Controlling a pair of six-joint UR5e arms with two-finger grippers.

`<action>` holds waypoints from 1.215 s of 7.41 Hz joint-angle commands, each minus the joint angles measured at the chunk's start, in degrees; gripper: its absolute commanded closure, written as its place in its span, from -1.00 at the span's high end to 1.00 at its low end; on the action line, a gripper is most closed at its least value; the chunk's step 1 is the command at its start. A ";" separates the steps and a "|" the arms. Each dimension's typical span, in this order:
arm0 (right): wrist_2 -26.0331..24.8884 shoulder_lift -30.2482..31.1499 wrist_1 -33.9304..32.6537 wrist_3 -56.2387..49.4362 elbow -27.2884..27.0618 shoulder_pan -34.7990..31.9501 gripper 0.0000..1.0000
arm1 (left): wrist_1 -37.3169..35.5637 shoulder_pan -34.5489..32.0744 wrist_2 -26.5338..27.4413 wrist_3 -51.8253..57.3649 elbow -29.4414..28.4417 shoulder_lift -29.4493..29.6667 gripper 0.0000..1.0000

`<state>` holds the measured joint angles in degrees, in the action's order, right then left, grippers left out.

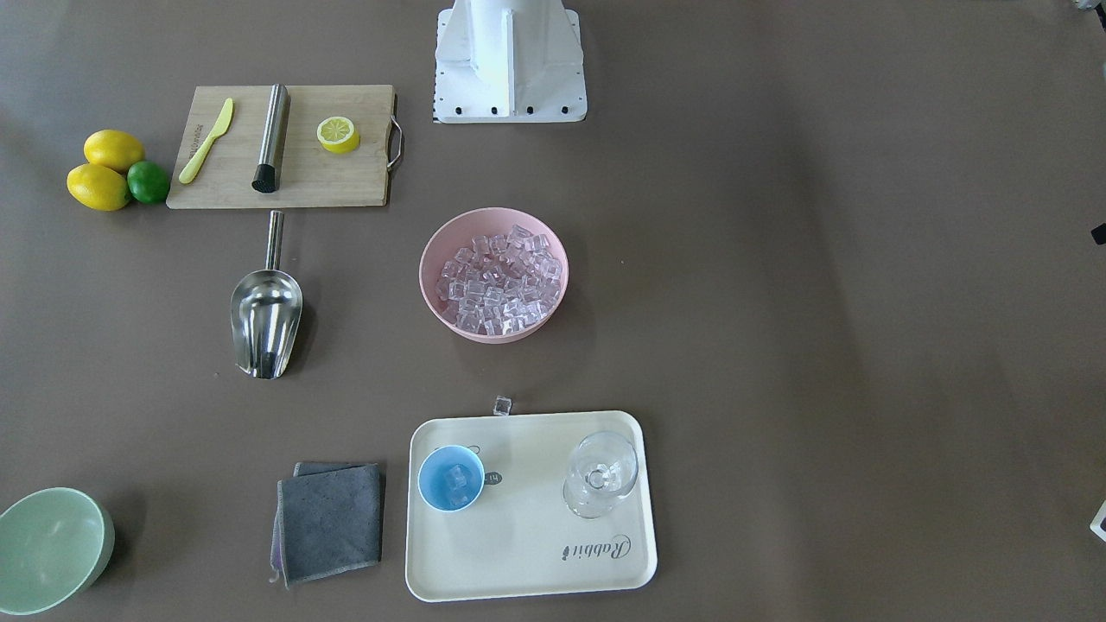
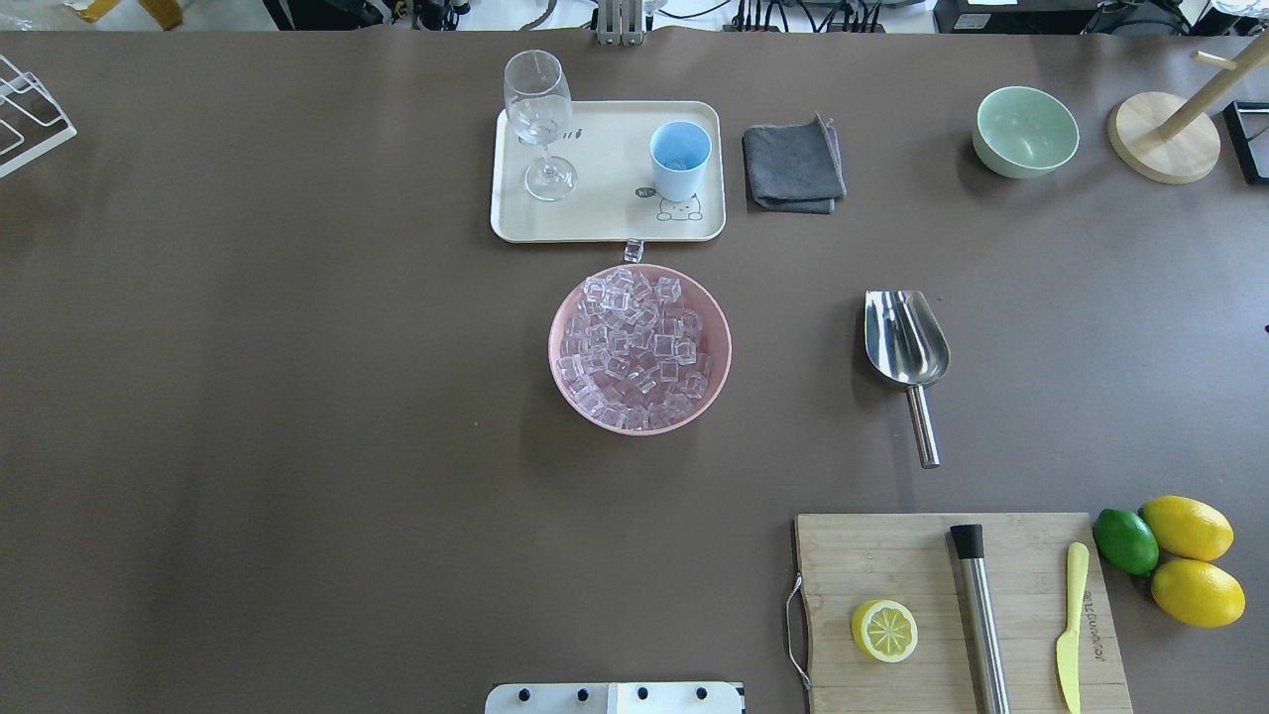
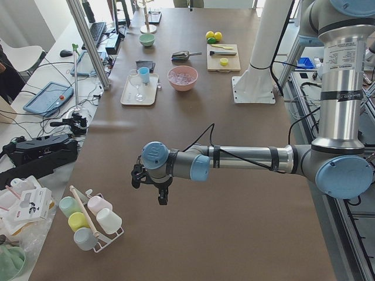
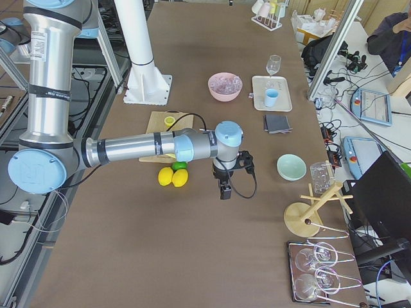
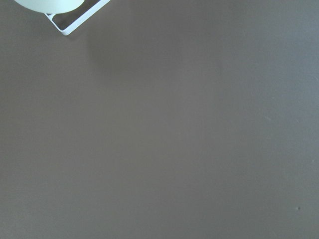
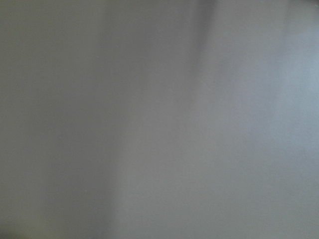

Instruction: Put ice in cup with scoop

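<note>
The ice (image 1: 497, 281) fills a pink bowl (image 2: 565, 382) in the middle of the table. One loose cube (image 1: 502, 405) lies beside the cream tray (image 1: 527, 553). The light-blue cup (image 1: 451, 478) stands on that tray with a few cubes inside. The steel scoop (image 1: 266, 315) lies empty on the table, its handle toward the cutting board. My left gripper (image 3: 162, 198) hangs over bare table far from these, seen only in the exterior left view. My right gripper (image 4: 224, 191) hangs beyond the lemons, seen only in the exterior right view. Whether either is open or shut, I cannot tell.
A stemmed glass (image 1: 600, 475) shares the tray. A grey cloth (image 1: 330, 521) and a green bowl (image 1: 52, 549) lie near it. The cutting board (image 1: 285, 186) carries a lemon half (image 1: 338, 134), a steel rod (image 1: 271, 136) and a yellow knife (image 1: 206, 140). A mug rack (image 3: 88, 219) stands near my left gripper.
</note>
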<state>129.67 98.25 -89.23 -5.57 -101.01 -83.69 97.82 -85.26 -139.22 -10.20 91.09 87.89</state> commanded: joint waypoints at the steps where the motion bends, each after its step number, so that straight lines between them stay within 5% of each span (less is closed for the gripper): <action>1: 2.17 0.89 -0.85 -4.19 6.43 -8.49 0.99 | 0.00 0.00 0.00 0.00 0.05 0.00 0.97; 5: 4.19 0.55 -1.30 5.81 1.09 -8.59 0.99 | 0.00 0.00 0.00 0.00 -0.04 0.00 0.97; 9: 3.66 0.46 -0.95 5.22 2.56 -8.42 0.99 | 0.00 0.00 0.00 0.00 -0.04 0.00 0.97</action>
<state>133.47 98.85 -90.49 -0.14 -99.42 -92.15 97.82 -85.25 -139.22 -10.20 91.05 87.89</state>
